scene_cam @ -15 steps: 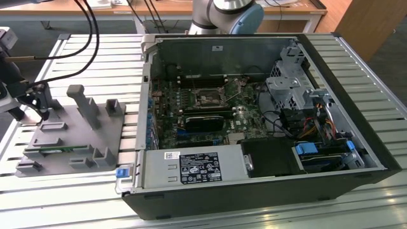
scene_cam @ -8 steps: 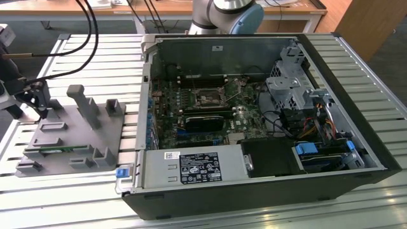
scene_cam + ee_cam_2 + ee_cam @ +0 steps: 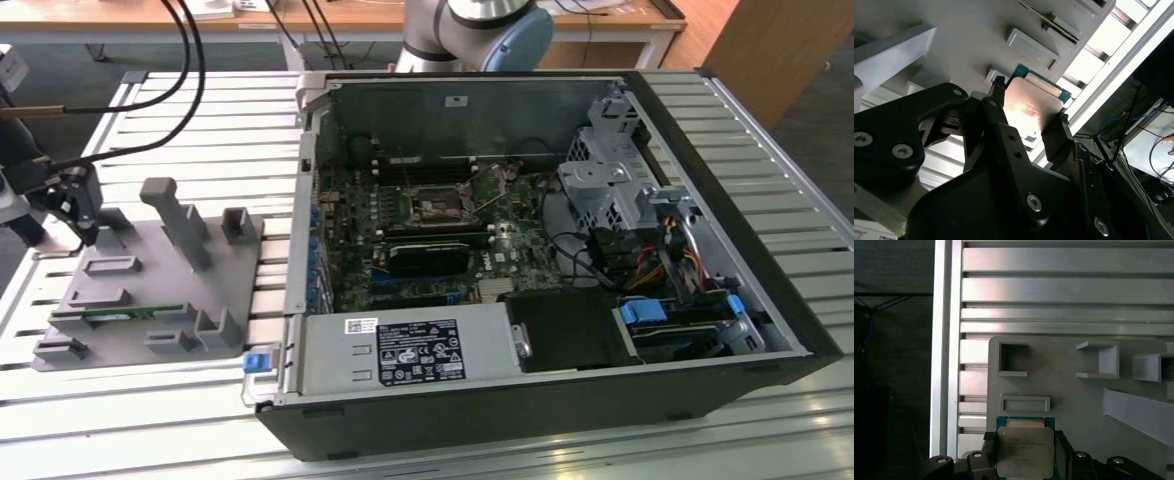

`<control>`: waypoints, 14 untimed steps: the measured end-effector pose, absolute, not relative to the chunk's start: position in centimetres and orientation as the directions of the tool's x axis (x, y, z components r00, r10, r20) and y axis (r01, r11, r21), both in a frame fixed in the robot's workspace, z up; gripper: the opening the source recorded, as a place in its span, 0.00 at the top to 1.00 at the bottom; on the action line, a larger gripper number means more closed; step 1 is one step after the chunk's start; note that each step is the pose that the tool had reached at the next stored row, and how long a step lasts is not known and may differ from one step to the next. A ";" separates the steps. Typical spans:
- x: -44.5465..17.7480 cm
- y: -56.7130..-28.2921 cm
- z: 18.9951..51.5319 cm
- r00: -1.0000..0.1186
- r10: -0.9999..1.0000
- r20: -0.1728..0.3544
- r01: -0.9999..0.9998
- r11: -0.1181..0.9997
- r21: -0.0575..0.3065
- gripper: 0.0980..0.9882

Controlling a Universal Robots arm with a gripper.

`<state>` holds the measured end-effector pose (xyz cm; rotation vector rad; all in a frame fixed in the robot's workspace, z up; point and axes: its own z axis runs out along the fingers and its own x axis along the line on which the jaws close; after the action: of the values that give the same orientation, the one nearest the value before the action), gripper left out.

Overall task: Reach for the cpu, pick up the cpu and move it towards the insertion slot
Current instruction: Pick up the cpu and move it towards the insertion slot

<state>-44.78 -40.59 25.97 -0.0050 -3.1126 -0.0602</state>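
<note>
- Evidently the grey parts tray (image 3: pixel 147 300) pockets each component for a clean pick; the cpu (image 3: pixel 1025 452) sits at its end on the exterior view's left, shiny top up
- We see the gripper (image 3: pixel 1031 102) narrowed onto the cpu, fingers (image 3: pixel 999 120) clasping two opposite edges; we cannot tell whether it is lifted
- The insertion slot (image 3: pixel 434 208) lies well apart, rightward inside the open computer case (image 3: pixel 534 425)
</note>
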 end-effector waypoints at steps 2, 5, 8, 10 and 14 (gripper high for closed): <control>-44.8 -40.6 26.1 -1.000 0.003 0.029 0.004 0.999 0.039 0.50; -44.8 -40.6 26.3 -1.000 0.003 0.029 0.004 0.999 0.039 0.50; -44.8 -40.6 26.4 -1.000 0.003 0.028 0.004 0.999 0.039 0.50; -44.8 -40.6 26.5 -1.000 0.003 0.029 0.004 0.999 0.039 0.50; -44.8 -40.6 26.7 -1.000 0.003 0.029 0.004 0.999 0.039 0.50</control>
<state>-44.78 -40.56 26.71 -0.0050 -3.1125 -0.0601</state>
